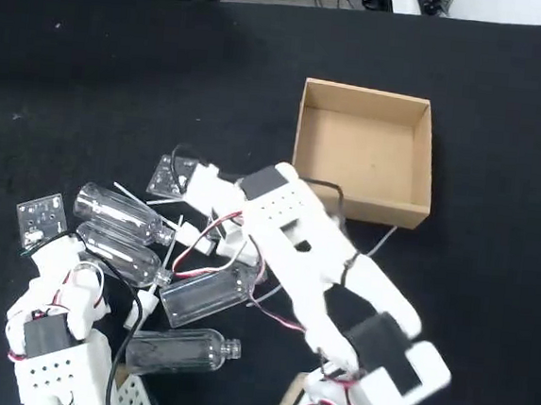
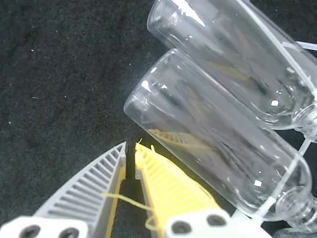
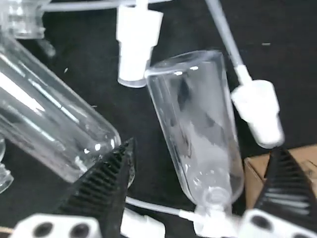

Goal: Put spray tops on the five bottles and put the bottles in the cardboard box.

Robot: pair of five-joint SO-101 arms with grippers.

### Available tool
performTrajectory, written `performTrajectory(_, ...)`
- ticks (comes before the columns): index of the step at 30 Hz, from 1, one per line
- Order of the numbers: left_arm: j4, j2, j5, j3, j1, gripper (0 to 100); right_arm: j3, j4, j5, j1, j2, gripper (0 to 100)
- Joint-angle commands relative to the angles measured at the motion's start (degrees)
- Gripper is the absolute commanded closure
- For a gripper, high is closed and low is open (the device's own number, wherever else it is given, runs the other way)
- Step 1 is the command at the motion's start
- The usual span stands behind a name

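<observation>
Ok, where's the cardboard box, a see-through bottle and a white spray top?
cardboard box [image 1: 361,158]: high view, its bare floor.
bottle [image 3: 198,124]: right wrist view, middle of its clear body.
spray top [image 3: 137,44]: right wrist view, its white body.

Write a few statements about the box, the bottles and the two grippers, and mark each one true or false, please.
1. The cardboard box holds no bottle. True.
2. All the bottles stand upright. False: they lie on their sides.
3. The left gripper is wide open. False: its fingers are shut, with nothing between them.
4. The right gripper is open, and a bottle lies between its fingers. True.
5. A spray top lies loose beside that bottle. True.
</observation>
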Motion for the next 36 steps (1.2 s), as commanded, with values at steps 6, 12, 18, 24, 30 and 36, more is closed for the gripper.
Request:
performTrajectory(6, 1.41, -0.62, 0.26, 1.27, 0.04, 97, -3.56, -2.46, 0.44, -0.7, 5.49, 63.0)
performTrajectory(12, 1.41, -0.62, 0.26, 1.27, 0.04, 97, -5.58, -2.9, -1.32, 0.53, 6.11, 90.7)
performTrajectory(18, 1.41, -0.62, 0.18, 1.27, 0.04, 97, -12.09, 0.7, -6.68, 5.71, -2.07, 98.9)
performTrajectory(24, 1.41, -0.62, 0.18, 1.27, 0.04, 97, -19.3, 12.04, -13.36, 11.25, -14.46, 98.7)
performTrajectory(30, 1.41, -0.62, 0.09, 1.27, 0.04, 97, -20.7, 20.75, -18.73, 33.32, -19.38, 98.7)
performTrajectory(36, 1.41, -0.62, 0.09, 1.27, 0.04, 97, -19.21, 23.38, -22.95, 64.26, -19.38, 98.7)
